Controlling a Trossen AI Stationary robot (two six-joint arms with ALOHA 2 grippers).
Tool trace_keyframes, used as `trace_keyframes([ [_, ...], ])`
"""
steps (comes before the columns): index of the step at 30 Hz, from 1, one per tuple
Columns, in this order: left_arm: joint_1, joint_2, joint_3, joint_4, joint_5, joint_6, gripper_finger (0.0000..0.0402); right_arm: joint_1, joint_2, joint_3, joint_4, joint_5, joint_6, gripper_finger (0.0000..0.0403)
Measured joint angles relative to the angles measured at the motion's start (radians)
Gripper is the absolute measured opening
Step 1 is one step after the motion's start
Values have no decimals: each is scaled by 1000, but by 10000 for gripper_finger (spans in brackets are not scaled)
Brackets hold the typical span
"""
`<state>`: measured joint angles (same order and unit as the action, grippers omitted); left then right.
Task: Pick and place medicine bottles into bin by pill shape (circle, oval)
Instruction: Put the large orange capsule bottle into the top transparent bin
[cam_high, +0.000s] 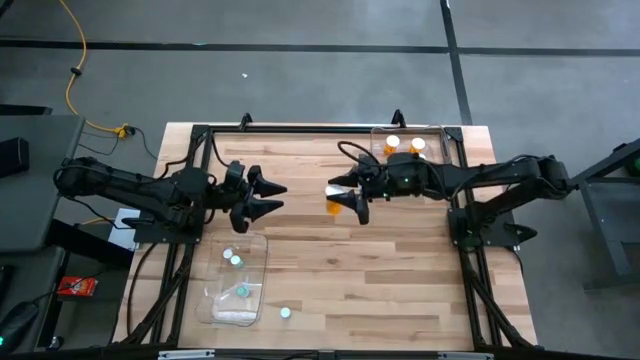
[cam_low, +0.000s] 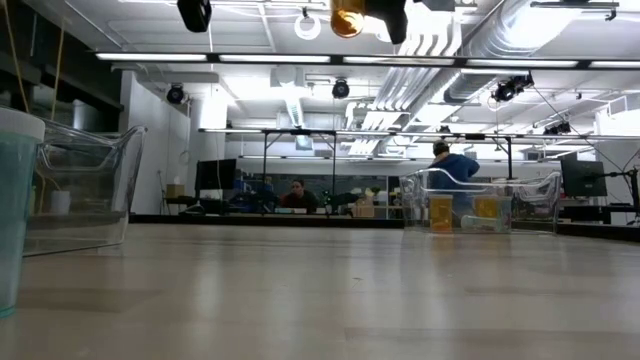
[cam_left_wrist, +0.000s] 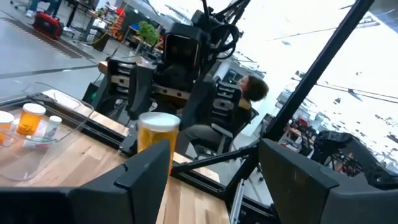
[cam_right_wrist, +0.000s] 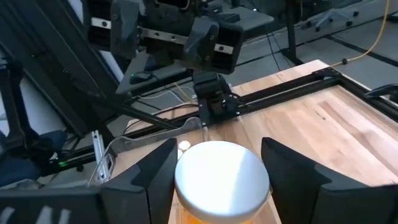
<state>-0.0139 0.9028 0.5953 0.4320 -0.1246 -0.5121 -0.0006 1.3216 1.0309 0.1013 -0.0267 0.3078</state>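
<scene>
Over the pale wood-plank table (cam_high: 400, 270), the right gripper (cam_high: 345, 200) clamps a round amber, white-capped bottle (cam_high: 333, 207); the left gripper (cam_high: 270, 198) apparently gapes wide.

amber bottle (cam_high: 334, 207) aloft, white cap | 2 amber (cam_high: 392, 145) far bin | teal (cam_high: 285, 312) on table

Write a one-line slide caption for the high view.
Right tool holds an orange bottle above the table; left tool open opposite.

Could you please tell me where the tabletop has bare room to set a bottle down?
The wood is bare between the teal-capped bottle on the table and the right frame rail. It is crowded mid-table, where the right pincer holds an orange bottle opposite the open left pincer.
</scene>
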Motion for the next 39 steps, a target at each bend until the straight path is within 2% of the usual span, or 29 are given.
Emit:
trace_keyframes([
  [11, 0, 0, 0, 0, -1, 7, 236, -12, -14, 0, -35, 2, -38, 196],
  [17, 0, 0, 0, -1, -1, 7, 236, -130, -121, 1, -332, 236, -108, 198],
  [20, 0, 0, 0, -1, -3, 10, 236, -218, -156, 1, -494, 296, -121, 199],
  [23, 0, 0, 0, -1, -16, 10, 236, -305, -167, 1, -552, 340, -166, 199],
  [26, 1, 0, 0, -1, -20, 10, 236, -390, -170, -47, -470, 360, -181, 200],
  [31, 1, 0, 0, -1, -21, 8, 236, -489, -188, -293, -216, 341, -99, 200],
  [35, 1, 0, 0, -1, -25, 10, 236, -538, -188, -416, -65, 334, -47, 200],
  [37, 1, 0, 0, -1, -41, 9, 236, -548, -176, -461, -35, 351, -20, 200],
  [39, 1, 0, 0, -1, -46, 10, 236, -551, -165, -496, 3, 412, -19, 200],
])
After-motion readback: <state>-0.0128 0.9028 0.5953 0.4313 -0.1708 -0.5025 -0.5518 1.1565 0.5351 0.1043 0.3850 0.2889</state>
